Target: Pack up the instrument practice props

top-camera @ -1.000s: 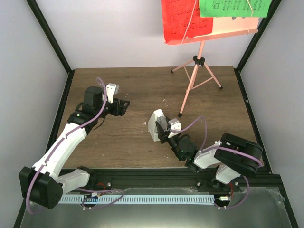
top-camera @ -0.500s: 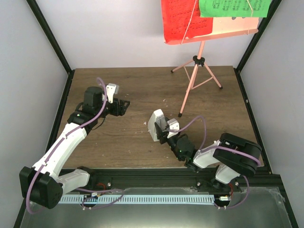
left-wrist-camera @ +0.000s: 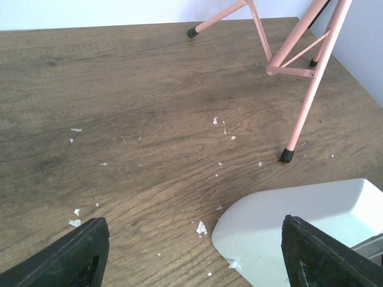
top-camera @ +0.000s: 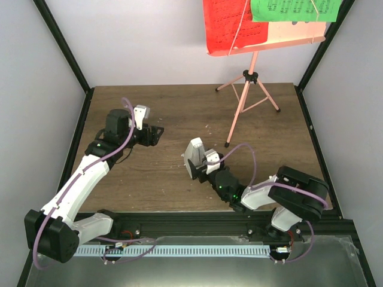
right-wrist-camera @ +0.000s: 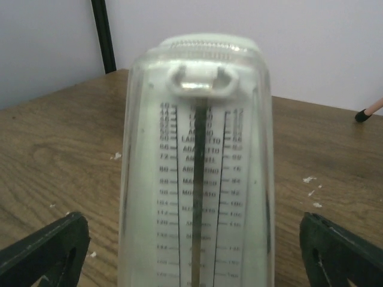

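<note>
Right gripper (top-camera: 203, 162) just let go of the metronome (right-wrist-camera: 197, 167): jaws now spread wide, clear of it. Left gripper (left-wrist-camera: 191, 251) spread too, empty. Stand (top-camera: 251, 75) not packed yet.

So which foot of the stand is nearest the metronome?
The front foot, just right of the metronome. The back-left foot and back-right foot sit much further from it.
</note>
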